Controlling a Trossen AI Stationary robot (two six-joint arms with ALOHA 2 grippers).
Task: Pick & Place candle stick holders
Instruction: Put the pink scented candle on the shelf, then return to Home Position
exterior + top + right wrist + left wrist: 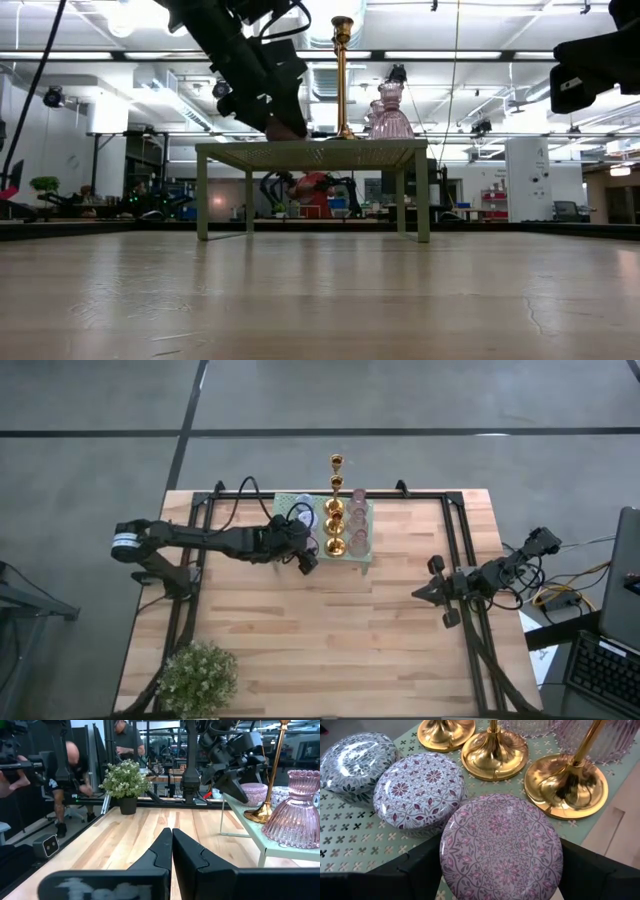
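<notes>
A mint-green rack [372, 530] stands at the table's far middle. On it stand three gold candlesticks [336, 520] and ribbed pink glass holders [358, 525]. A lilac-patterned squat round holder [420, 790] and a blue-grey one [357, 762] rest on their bases on the rack. My left gripper [306, 558] hangs over the rack's near left corner, with a purple-patterned squat holder [501, 847] between its fingers. My right gripper [172, 832] waits shut at the table's right side [420, 594], holding nothing. My left gripper pinches the purple holder by its round side wall [444, 857], one finger [415, 865] on each opposite side. The fingers slant down from the table's left. The holder sits level, lid up, low over the rack top [285, 129]; I cannot tell whether its base touches.
A bushy potted plant [197, 678] stands at the table's near left corner. The gold bases [566, 785] stand close beside the purple holder. A keyboard [605, 670] lies off the table's right. People [67, 765] move in the room beyond.
</notes>
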